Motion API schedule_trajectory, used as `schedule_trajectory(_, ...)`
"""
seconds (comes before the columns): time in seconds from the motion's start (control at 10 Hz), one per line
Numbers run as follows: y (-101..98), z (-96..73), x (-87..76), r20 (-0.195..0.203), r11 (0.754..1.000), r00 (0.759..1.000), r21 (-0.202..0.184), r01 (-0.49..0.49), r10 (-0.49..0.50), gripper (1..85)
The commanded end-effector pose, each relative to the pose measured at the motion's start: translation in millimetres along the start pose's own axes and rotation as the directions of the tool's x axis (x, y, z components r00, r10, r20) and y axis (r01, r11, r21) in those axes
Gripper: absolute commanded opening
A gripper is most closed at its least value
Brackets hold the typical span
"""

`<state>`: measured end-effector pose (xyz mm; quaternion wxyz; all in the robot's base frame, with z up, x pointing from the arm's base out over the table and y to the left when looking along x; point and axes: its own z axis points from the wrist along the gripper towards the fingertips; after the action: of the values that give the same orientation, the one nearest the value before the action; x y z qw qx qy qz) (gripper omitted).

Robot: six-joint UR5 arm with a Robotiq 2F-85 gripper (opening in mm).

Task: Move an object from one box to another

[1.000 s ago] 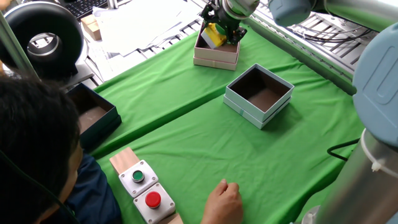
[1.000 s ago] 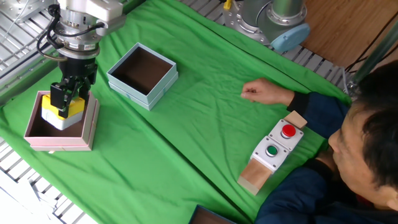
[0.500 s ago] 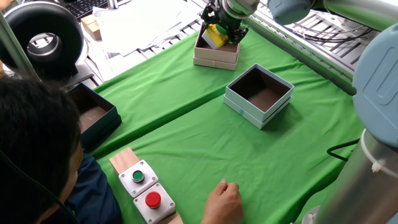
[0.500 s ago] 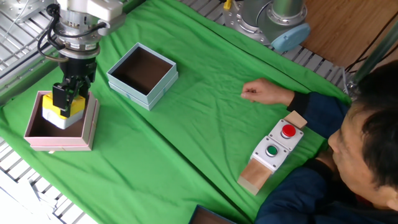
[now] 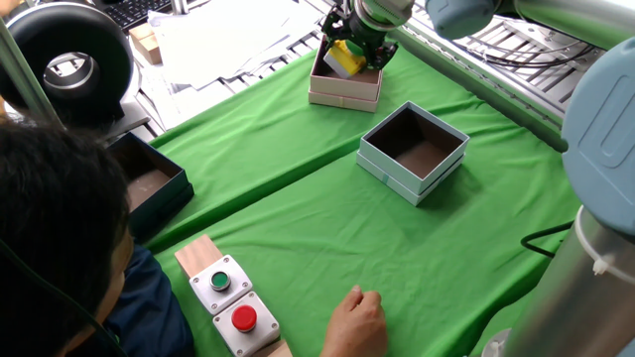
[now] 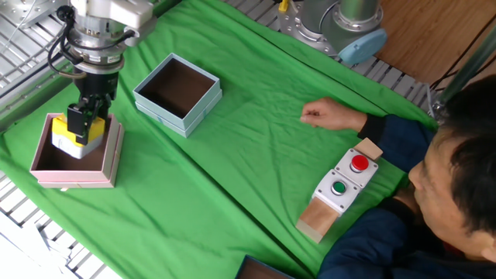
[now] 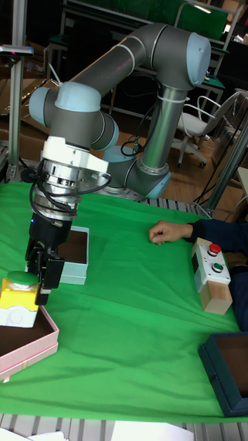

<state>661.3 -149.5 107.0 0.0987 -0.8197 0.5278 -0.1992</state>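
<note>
The object, a yellow housing with a green dome button (image 5: pixel 343 57) (image 6: pixel 75 136) (image 7: pixel 19 302), hangs tilted in the mouth of the pinkish-white box (image 5: pixel 342 97) (image 6: pixel 74 177) (image 7: pixel 27 344). My gripper (image 5: pixel 353 48) (image 6: pixel 84 120) (image 7: pixel 43 275) reaches down from above and is shut on the object. In the tall fixed view the housing's underside sits about level with the pink rim. The pale blue-grey box (image 5: pixel 397 174) (image 6: pixel 167 116) (image 7: pixel 72 274) stands beside it with a bare brown inside.
A grey switch box with green and red buttons (image 5: pixel 230 302) (image 6: pixel 341 186) (image 7: pixel 210 265) lies on a wooden block in front of the person. A fist (image 5: pixel 357 317) (image 6: pixel 322 115) (image 7: pixel 165 233) rests on the green cloth. A dark navy box (image 5: pixel 149 188) (image 7: pixel 227 372) sits at the cloth's edge.
My gripper and the yellow housing have barely moved over the pinkish-white box. The hand and the boxes have not moved.
</note>
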Motion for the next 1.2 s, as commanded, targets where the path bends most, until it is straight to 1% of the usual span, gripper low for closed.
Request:
schedule_trajectory(0.0, 3.7, -0.6, 7.4, -0.024, 1.000, 1.000, -0.014, -0.001, 0.000, 65.0)
schedule_trajectory(0.1, 0.1, 0.9, 6.5, -0.022, 1.000, 1.000, -0.004, 0.011, -0.011, 66.0)
schedule_trajectory(0.3, -0.9, 3.1, 1.5, -0.006, 1.000, 1.000, -0.005, 0.021, -0.021, 67.3)
schedule_trajectory(0.5, -11.6, 4.9, -5.6, 0.012, 0.999, 0.999, 0.016, 0.048, -0.048, 67.7)
schedule_trajectory(0.7, -13.6, 5.9, -9.2, 0.022, 0.998, 0.998, 0.015, 0.058, -0.058, 68.0)
schedule_trajectory(0.8, -9.6, 6.4, -12.3, 0.034, 0.998, 0.998, 0.000, 0.056, -0.056, 66.7)
schedule_trajectory(1.1, -2.5, 5.7, -20.6, 0.068, 0.998, 0.996, -0.025, 0.062, -0.060, 64.0)
